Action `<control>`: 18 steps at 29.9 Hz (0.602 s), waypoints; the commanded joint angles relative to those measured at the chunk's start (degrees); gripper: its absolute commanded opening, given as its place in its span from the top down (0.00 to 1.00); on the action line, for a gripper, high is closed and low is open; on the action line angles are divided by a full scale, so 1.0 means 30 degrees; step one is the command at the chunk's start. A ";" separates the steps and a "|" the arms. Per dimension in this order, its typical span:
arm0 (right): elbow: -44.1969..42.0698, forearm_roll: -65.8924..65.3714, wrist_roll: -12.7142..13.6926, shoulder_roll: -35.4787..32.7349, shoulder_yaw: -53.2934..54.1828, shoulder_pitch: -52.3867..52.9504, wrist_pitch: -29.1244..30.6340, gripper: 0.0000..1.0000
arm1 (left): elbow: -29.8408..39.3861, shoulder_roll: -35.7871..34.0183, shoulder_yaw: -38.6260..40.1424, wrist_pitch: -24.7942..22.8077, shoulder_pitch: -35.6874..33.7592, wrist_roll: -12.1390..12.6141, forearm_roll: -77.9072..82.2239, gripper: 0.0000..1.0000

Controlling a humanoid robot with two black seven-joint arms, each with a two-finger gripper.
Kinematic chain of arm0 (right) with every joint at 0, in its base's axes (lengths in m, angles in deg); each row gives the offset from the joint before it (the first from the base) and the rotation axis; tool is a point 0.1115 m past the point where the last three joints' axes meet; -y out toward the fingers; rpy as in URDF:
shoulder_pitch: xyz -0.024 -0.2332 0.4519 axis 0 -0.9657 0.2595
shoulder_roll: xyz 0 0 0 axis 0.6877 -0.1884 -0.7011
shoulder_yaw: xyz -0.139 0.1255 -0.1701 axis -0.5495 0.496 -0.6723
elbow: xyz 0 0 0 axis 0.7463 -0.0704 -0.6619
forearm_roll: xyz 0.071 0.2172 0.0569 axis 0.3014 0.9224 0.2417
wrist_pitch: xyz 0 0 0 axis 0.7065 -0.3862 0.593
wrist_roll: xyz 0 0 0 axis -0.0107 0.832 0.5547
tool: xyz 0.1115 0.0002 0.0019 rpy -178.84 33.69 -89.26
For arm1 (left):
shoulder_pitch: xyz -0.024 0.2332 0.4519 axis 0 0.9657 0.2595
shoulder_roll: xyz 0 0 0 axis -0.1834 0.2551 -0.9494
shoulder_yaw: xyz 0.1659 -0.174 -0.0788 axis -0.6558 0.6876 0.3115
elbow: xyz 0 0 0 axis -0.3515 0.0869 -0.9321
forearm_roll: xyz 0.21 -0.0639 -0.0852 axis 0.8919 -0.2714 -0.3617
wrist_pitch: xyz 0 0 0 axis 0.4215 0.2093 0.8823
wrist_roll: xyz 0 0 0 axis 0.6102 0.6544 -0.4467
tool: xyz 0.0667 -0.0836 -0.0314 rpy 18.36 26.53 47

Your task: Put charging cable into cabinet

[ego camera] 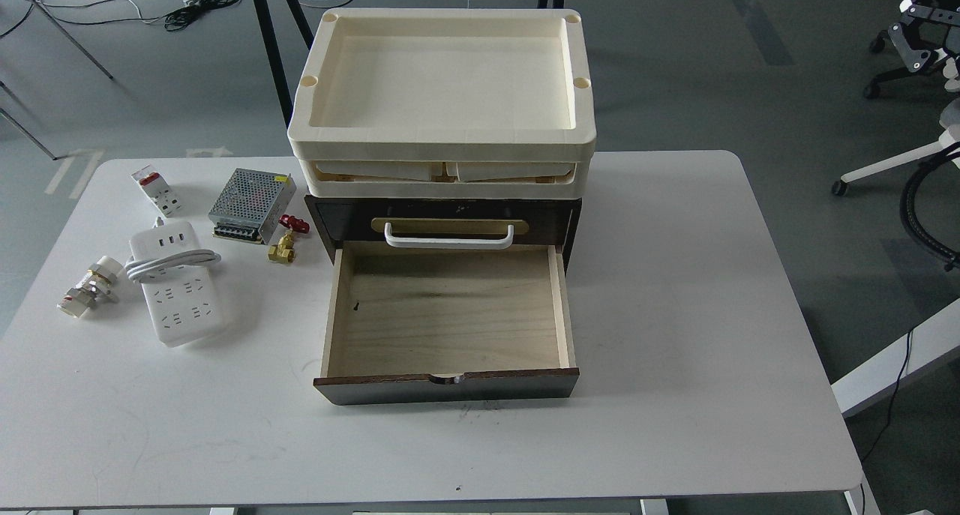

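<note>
The charging cable is a white power strip with its coiled white cord laid across it. It lies flat on the left of the white table. The cabinet is a dark brown drawer unit in the middle of the table. Its lower drawer is pulled out, showing an empty pale wood interior. The upper drawer is shut, with a white bar handle. My left gripper is out of view. My right gripper shows small at the far right edge, well away from the table, and its fingers are unclear.
Two stacked cream trays sit on top of the cabinet. Around the power strip lie a small red-topped adapter, a silver mesh power-supply box, a brass valve with a red handle and a metal fitting.
</note>
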 commanded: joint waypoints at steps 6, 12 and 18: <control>-0.0442 -0.0008 0.0000 0.0019 -0.0008 -0.0397 0.0021 0.00 | 0.0202 -0.1736 -0.8456 0.4364 0.0027 0.0000 1.1617 0.00; -0.0413 0.0021 0.0000 0.0049 -0.0008 -0.0866 -0.0008 0.00 | -0.1203 -0.0481 -1.1862 0.7664 0.0056 0.0000 1.3299 0.00; -0.0413 0.0020 0.0000 0.0019 0.0021 -0.1072 -0.0008 0.00 | -0.4569 0.3416 -1.2596 0.7664 0.0347 0.0000 1.5112 0.00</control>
